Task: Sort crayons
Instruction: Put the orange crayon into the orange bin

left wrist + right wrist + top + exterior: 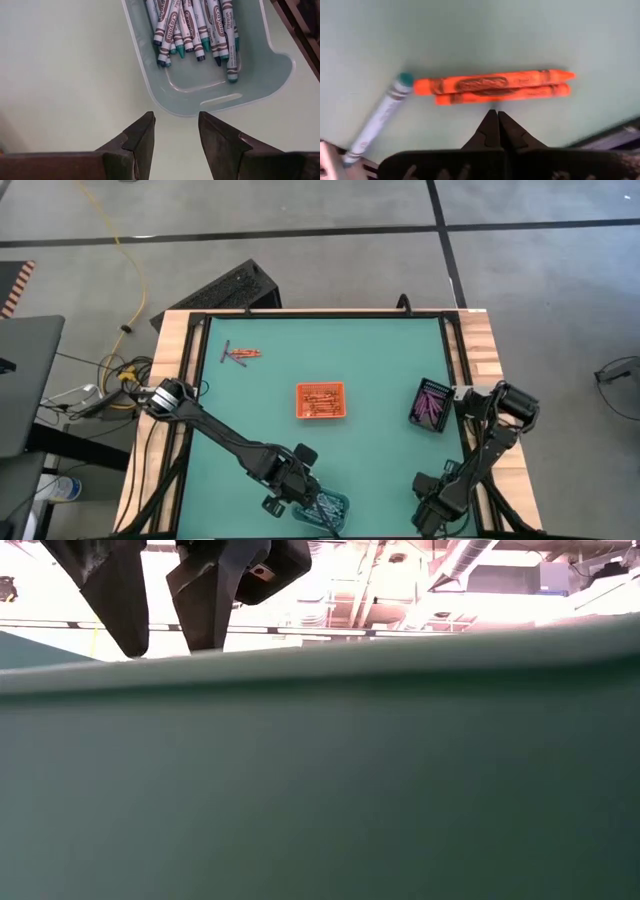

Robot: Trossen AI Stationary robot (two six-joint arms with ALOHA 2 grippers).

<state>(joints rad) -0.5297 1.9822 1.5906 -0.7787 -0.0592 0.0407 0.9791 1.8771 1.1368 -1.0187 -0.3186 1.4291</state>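
While poised at the table's near edge, just short of the clear tray [185, 107], grips nothing, fingers part-way apart: left gripper [175, 125]. Holds, in that tray, a heap of blue-grey crayons [195, 30] piled toward one end. Sits mid-table, filled with orange sticks: orange tray [321, 401]. Stands to its right, near the table's right side, with purple-magenta sticks inside: black tray [432, 404]. Lie outside any tray at the far left: a few loose crayons [241, 355]. Hangs near the near right corner, pinched fully closed and empty: right gripper [495, 117], tips just short of two orange crayons [495, 85] lying side by side, with a teal crayon [377, 120] at their end.
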